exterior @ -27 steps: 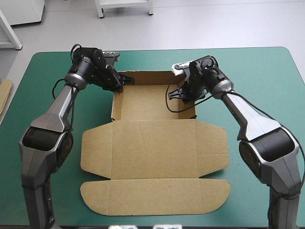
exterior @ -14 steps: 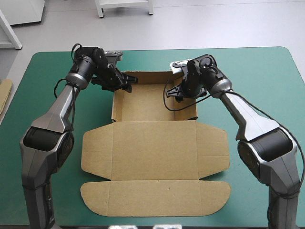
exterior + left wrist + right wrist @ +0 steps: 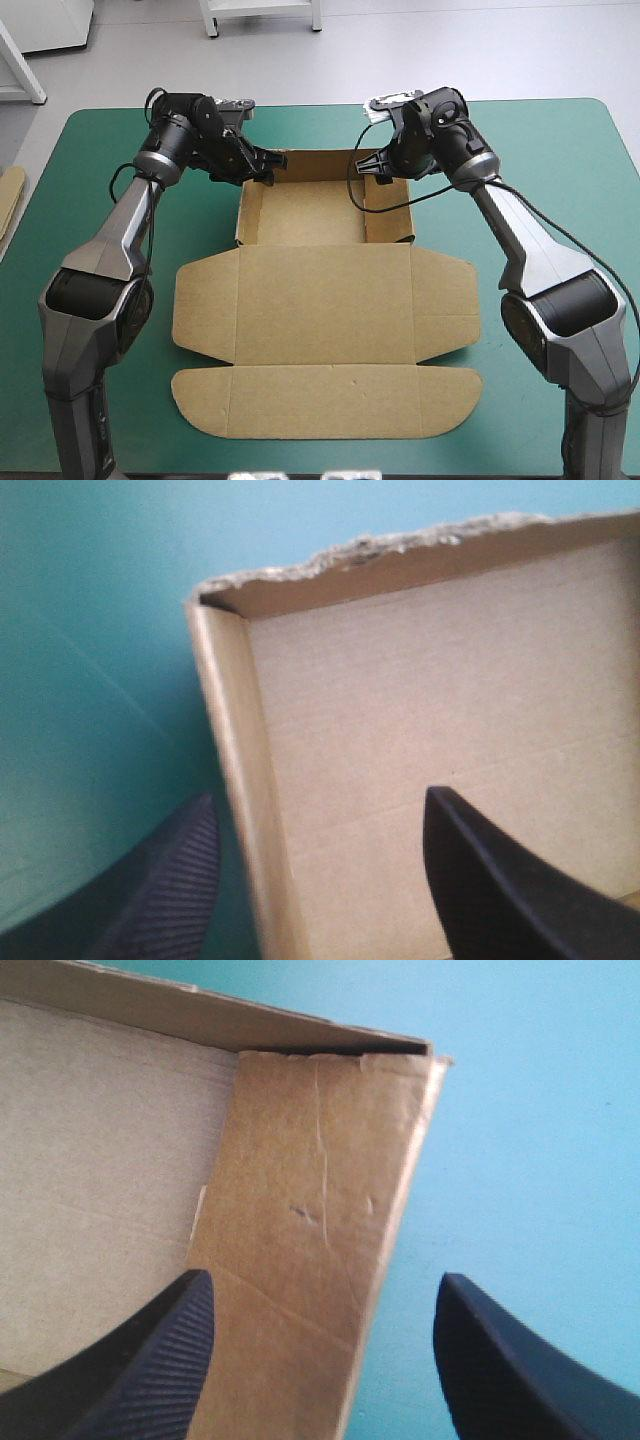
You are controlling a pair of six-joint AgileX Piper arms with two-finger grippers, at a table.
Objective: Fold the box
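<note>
Brown cut-board box (image 3: 320, 310): open tray mid-table on the teal-green table cover (image 3: 560, 150), lid flat toward the near edge.
Your black-finned left gripper (image 3: 320, 795) and right gripper (image 3: 325, 1276) both stand wide, each astride a side wall near a far corner.

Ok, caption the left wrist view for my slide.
Open left gripper straddles a raised side wall of the box.

Bright, even overhead light on the box (image 3: 322, 300); soft shadow just inside its raised walls, a thin one under its near edge on the teal-green cover (image 3: 545, 150).
</note>
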